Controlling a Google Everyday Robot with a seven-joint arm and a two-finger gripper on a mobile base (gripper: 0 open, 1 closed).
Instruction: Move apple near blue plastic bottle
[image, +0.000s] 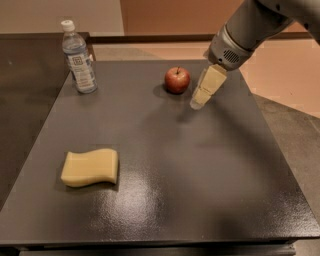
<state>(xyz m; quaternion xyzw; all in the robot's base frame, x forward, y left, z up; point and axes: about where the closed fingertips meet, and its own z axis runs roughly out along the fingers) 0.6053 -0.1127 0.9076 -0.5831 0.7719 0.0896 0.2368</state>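
The small red apple (177, 80) stands on the dark table toward the back middle. The blue plastic bottle (78, 57), clear bluish with a white cap and pale label, stands upright at the back left, well apart from the apple. My gripper (199, 102) hangs from the arm at the upper right, just right of the apple and slightly in front of it, above the table surface. It holds nothing that shows.
A yellow wavy sponge (90, 167) lies at the front left of the dark table (200, 190). The table's right edge borders a lower grey floor area, and a wall runs along the back.
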